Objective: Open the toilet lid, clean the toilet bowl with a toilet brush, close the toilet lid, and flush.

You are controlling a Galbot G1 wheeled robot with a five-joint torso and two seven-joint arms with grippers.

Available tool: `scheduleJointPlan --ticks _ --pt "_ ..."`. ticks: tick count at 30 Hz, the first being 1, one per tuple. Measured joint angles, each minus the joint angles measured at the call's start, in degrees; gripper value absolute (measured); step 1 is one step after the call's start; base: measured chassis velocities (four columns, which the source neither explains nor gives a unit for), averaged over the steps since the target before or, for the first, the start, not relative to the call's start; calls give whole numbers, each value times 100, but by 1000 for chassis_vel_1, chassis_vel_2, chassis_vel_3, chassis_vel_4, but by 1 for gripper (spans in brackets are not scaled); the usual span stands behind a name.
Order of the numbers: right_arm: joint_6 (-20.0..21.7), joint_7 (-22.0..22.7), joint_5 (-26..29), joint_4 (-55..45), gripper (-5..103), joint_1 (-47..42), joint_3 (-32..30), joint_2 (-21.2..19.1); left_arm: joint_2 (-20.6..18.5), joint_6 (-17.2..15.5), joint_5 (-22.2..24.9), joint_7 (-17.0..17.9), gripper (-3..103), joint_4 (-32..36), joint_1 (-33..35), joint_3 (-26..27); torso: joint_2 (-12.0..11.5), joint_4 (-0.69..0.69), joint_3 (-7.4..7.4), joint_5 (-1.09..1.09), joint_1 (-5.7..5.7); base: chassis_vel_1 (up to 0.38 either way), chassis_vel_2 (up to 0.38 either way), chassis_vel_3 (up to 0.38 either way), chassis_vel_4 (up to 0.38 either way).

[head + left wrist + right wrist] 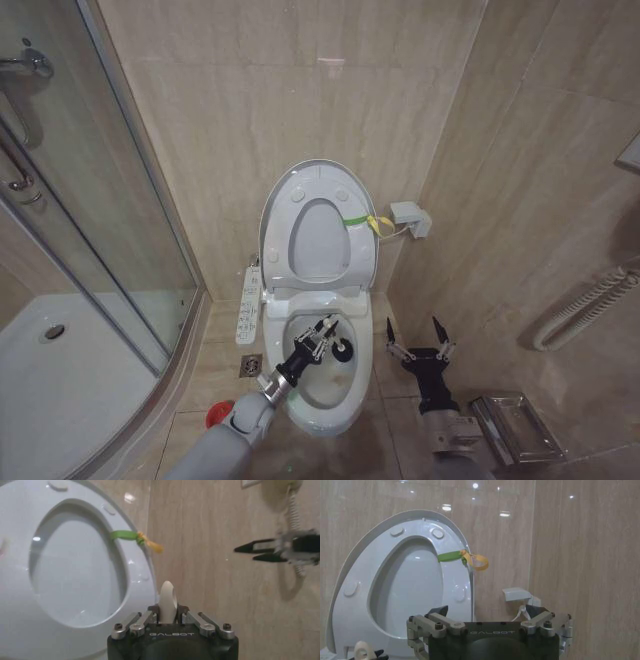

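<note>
Left gripper (322,335) clamping toilet brush (330,343) over toilet bowl (345,400).

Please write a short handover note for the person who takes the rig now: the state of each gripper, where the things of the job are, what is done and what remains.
Left gripper: shut on the toilet brush, over the toilet bowl, brush head down inside it.
Right gripper: open, holding nothing, hanging to the right of the bowl near the tiled wall.
Toilet lid: raised, leaning back against the wall, with the seat up against it.
Red cup: on the floor left of the bowl.
Done: lid opened, brush taken.
Left: finish scrubbing, put the brush back, close the lid, flush.
</note>
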State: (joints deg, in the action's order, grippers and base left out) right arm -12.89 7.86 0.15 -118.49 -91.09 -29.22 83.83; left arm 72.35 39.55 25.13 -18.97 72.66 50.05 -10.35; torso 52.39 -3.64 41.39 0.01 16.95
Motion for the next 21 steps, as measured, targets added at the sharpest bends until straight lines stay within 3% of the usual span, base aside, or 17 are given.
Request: scheduleJointPlan --ticks 8,21 --pt "0 0 0 0 100 0 0 0 1 -194 200 226 22 216 248 -292 0 1 0 0 0 0 0 0 0" --pt "0 1 0 0 100 0 0 0 342 397 300 -99 22 -1468 -304 -382 0 0 0 -1 0 0 0 0 0"
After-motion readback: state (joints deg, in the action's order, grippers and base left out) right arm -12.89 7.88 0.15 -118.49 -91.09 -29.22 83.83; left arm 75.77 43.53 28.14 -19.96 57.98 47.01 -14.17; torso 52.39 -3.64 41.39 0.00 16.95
